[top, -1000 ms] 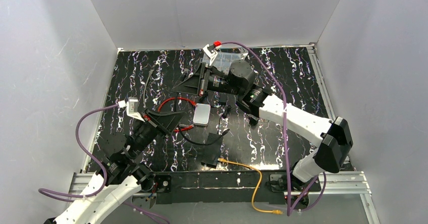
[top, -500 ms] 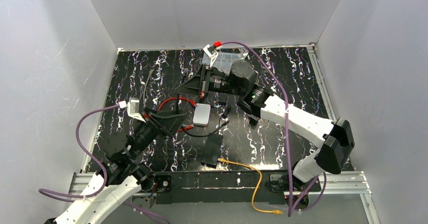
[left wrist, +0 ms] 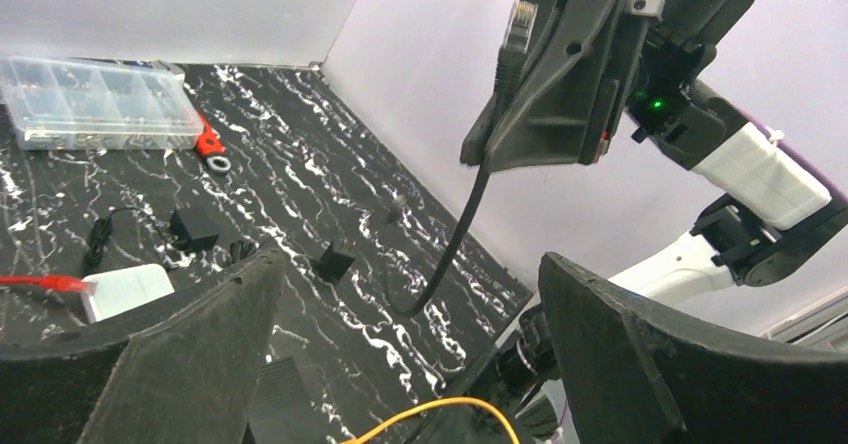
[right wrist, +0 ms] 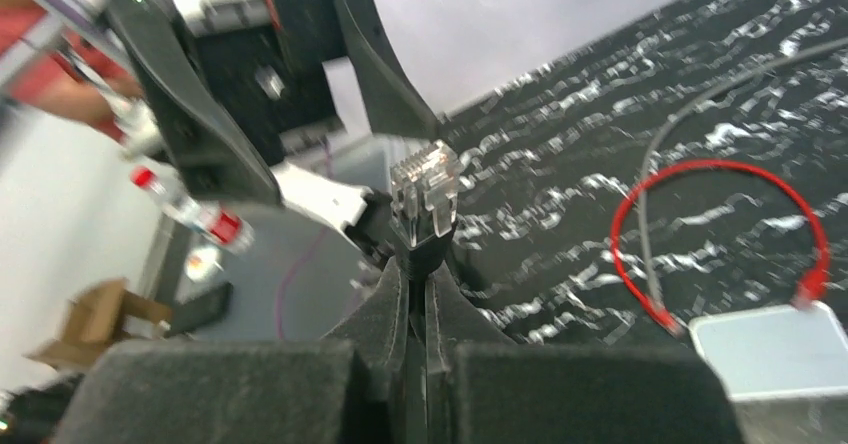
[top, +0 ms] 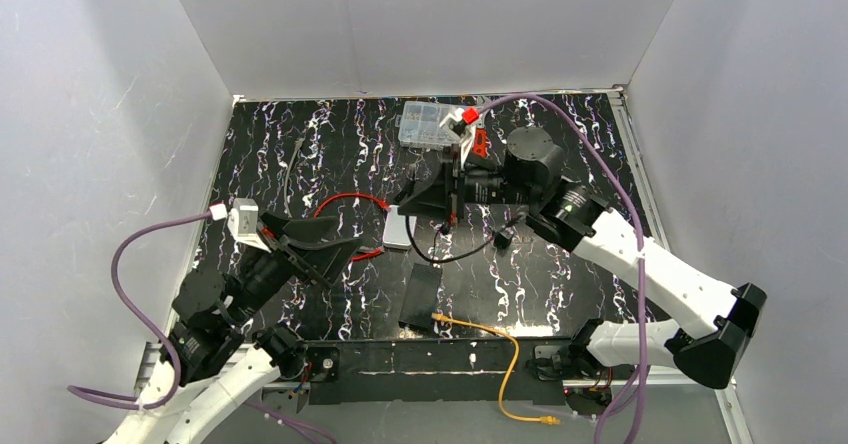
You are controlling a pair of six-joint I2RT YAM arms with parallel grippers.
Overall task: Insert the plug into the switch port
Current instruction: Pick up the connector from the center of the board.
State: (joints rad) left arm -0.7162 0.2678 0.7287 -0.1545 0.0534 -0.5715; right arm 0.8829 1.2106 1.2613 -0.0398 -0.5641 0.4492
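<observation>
Carrying step, I think: right claw (right wrist: 417, 269) pinches the plug (right wrist: 425, 192) aloft, left claw (left wrist: 410, 264) open; next, down to the switch (top: 421, 292) at 6 o'clock.

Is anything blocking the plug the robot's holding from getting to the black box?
Nothing visible does. The right end effector holds the plug in the air, away from the flat black box. An orange cable ends at its near edge.

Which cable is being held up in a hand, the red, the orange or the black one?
The black cable: its clear plug is pinched in the right hand. The red cable and orange cable lie unheld.
</observation>
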